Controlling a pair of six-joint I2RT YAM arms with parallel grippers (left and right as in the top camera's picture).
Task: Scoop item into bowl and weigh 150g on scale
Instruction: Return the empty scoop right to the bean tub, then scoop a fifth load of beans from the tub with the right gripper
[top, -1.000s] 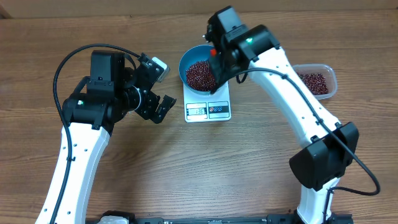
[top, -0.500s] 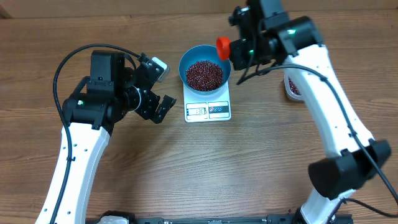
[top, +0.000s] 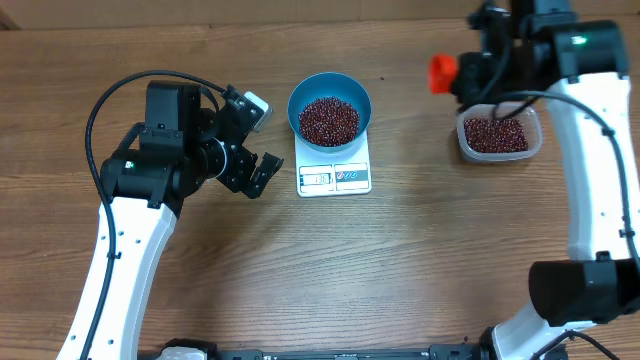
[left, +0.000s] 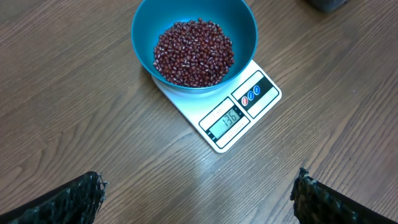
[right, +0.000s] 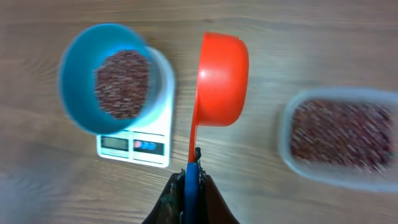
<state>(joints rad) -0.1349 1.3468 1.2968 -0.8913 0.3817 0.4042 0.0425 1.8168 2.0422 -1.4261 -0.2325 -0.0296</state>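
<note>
In the overhead view we see the blue bowl (top: 330, 82) a little above the centre of the frame. It stands on the rear part of the white kitchen scale (top: 335, 165), and the dark red-brown beans (top: 329, 120) lie in a heap inside it. The display (left: 224, 118) on the front edge of the scale seems to read 136 (we read it from the left wrist view).

The left tool (top: 260, 140) is left of the scale, near it but not touching. Its two fingers stand wide apart and there is nothing between them.

The right tool (right: 191, 190) is in the upper right of the overhead frame. Its fingers are pressed together on the handle of the orange-red scoop (right: 221, 78). The cup of the scoop hangs over the bare table (top: 420, 260) between the bowl and the clear tub (top: 538, 135), much closer to the tub. We see the cup mostly from its side, so we cannot tell if it carries anything.

The tub stands to the right, well apart from the scale, and it holds more of the same beans.
</note>
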